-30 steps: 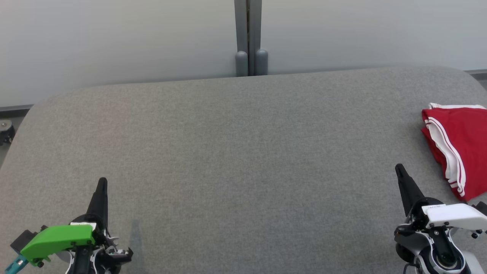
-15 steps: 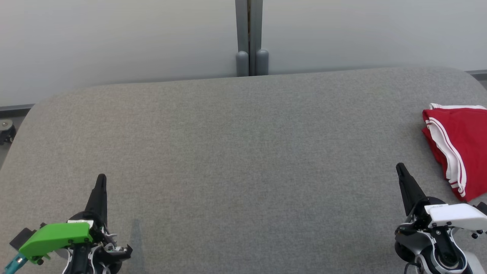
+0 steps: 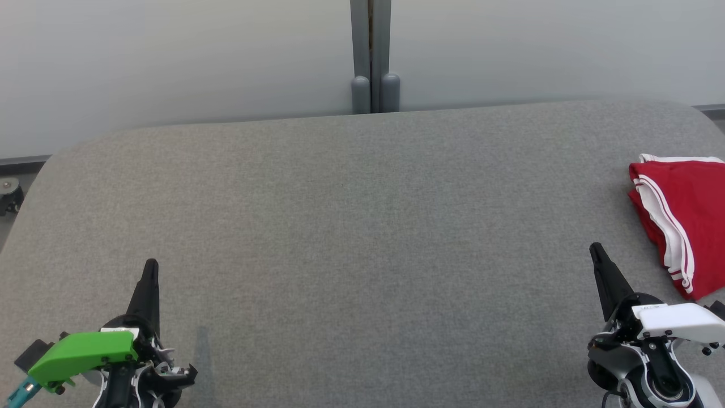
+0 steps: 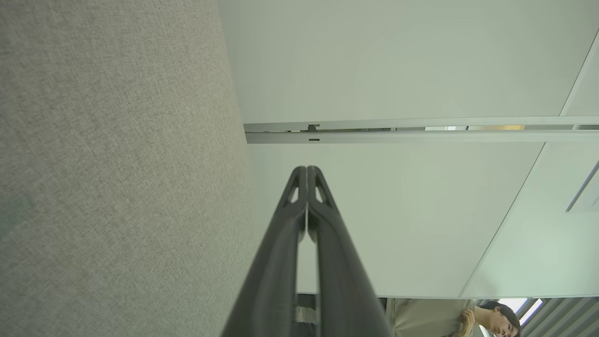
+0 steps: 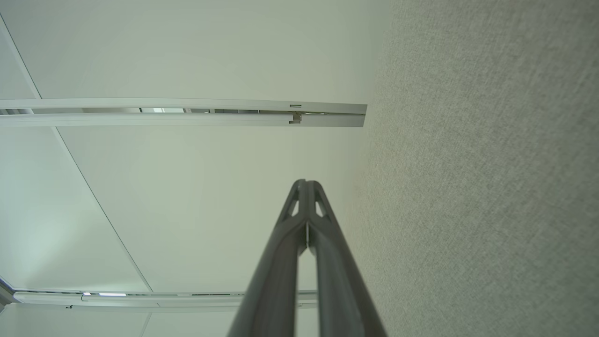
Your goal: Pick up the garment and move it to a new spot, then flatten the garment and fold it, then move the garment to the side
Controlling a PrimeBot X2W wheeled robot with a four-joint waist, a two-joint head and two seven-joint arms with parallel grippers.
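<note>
In the head view, the folded red garment (image 3: 688, 221) with white stripes is seen lying at the right edge of the grey table (image 3: 362, 226). The left gripper (image 3: 150, 267) is held at the near left and the right gripper (image 3: 595, 250) at the near right, near the garment but apart from it. In the left wrist view, the left gripper's fingers are pressed together with nothing between them, and a person (image 4: 486, 318) is glimpsed at the lower corner. In the right wrist view, the right gripper's fingers are likewise closed on nothing.
</note>
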